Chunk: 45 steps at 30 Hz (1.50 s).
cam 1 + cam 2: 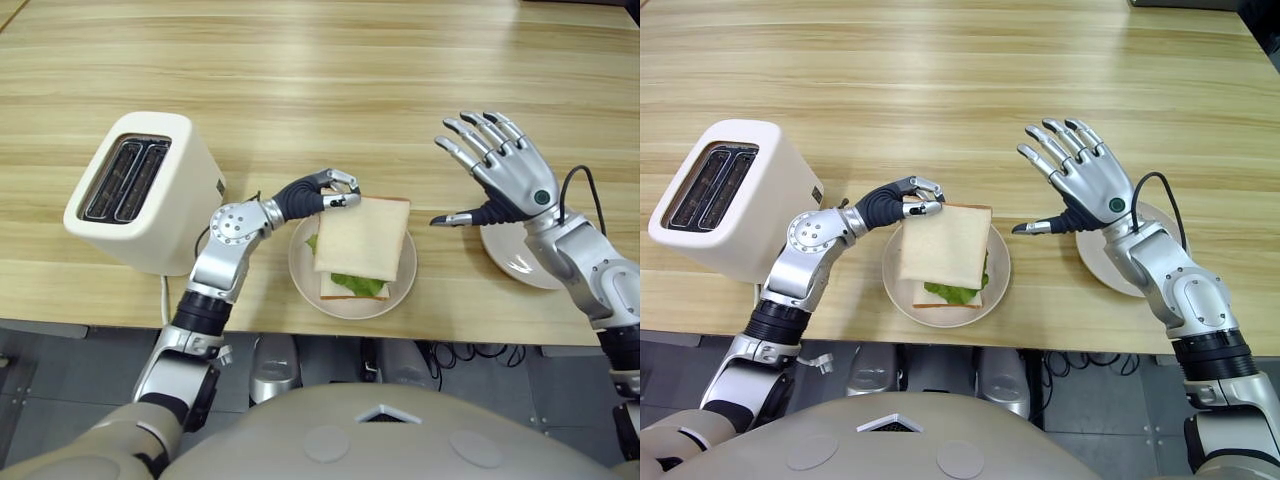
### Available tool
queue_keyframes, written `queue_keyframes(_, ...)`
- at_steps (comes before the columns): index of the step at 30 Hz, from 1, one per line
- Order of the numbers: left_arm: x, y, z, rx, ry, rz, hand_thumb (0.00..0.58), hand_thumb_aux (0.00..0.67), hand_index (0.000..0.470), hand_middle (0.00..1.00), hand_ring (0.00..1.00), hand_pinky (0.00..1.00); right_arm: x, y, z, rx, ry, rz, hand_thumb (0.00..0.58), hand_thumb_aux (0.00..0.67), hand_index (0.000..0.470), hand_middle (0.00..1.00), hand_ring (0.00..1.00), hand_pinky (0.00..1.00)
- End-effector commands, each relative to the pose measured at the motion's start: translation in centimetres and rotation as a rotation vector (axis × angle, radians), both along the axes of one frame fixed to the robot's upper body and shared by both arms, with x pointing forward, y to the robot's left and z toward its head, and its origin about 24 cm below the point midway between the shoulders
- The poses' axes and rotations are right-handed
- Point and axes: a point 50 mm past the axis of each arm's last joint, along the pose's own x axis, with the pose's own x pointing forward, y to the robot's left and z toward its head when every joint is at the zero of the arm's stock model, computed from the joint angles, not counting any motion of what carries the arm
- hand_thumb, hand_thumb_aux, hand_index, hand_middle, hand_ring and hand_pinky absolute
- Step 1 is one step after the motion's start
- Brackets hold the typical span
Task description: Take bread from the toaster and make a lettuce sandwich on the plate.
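The left hand (325, 192) is curled over the far left corner of the top slice (362, 238), pinching it, and that slice is held in the air above green lettuce (358, 285) and a bottom slice (327, 289) on the plate (296, 256) at the near edge of the wooden table (300, 80). The white toaster (140, 190) stands just left of the plate, its slots dark. The right hand (510, 170) is spread wide with nothing in it, above a second plate (515, 262) to the right.
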Motion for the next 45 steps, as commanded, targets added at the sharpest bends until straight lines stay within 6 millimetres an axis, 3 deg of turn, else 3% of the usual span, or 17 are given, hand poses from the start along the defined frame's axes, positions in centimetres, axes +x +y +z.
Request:
queue_keyframes(1, 0.4, 0.5, -1.6, -0.02, 0.065, 0.054, 0.58, 0.67, 0.46, 1.0, 1.0, 1.0, 0.1, -0.1, -0.1, -0.01, 0.004, -0.001, 0.0, 0.0, 0.0, 0.0, 0.0, 0.0)
queue_keyframes(11, 0.0, 0.6, -6.2, 0.075, 0.184, 0.076, 0.58, 0.67, 0.46, 1.0, 1.0, 1.0, 0.1, -0.2, 0.2, -0.007, -0.009, -0.007, 0.0, 0.0, 0.0, 0.0, 0.0, 0.0)
queue_keyframes(20, -0.7, 0.4, -8.0, 0.198, 0.164, 0.049, 0.58, 0.67, 0.46, 1.0, 1.0, 1.0, -0.1, -0.2, 0.5, -0.005, -0.018, -0.006, 0.0, 0.0, 0.0, 0.0, 0.0, 0.0)
queue_keyframes(23, -0.8, 0.3, -8.1, 0.227, 0.138, 0.043, 0.58, 0.67, 0.46, 1.0, 1.0, 1.0, -0.3, 0.0, 1.3, 0.073, -0.009, 0.014, 0.0, 0.0, 0.0, 0.0, 0.0, 0.0)
queue_keyframes(27, -0.8, 0.2, -8.4, 0.255, 0.119, 0.042, 0.58, 0.67, 0.46, 1.0, 1.0, 1.0, -1.7, 1.8, 2.3, 0.251, 0.126, 0.189, 0.0, 0.0, 0.0, 0.0, 0.0, 0.0)
queue_keyframes(31, -0.8, 0.3, -8.4, 0.267, 0.105, 0.049, 0.58, 0.67, 0.46, 1.0, 1.0, 1.0, -3.9, 4.8, 2.1, 0.28, 0.3, 0.415, 0.0, 0.0, 0.0, 0.0, 0.0, 0.0)
queue_keyframes(37, -0.7, 0.3, -8.5, 0.276, 0.098, 0.053, 0.58, 0.67, 0.46, 1.0, 1.0, 1.0, -6.1, 7.8, -0.8, 0.14, 0.49, 0.549, 0.0, 0.0, 0.0, 0.0, 0.0, 0.0)
queue_keyframes(45, -0.6, -0.2, -8.5, 0.28, 0.088, 0.04, 0.58, 0.67, 0.46, 1.0, 1.0, 1.0, -6.1, 8.3, -6.1, -0.064, 0.603, 0.505, 0.0, 0.0, 0.0, 0.0, 0.0, 0.0)
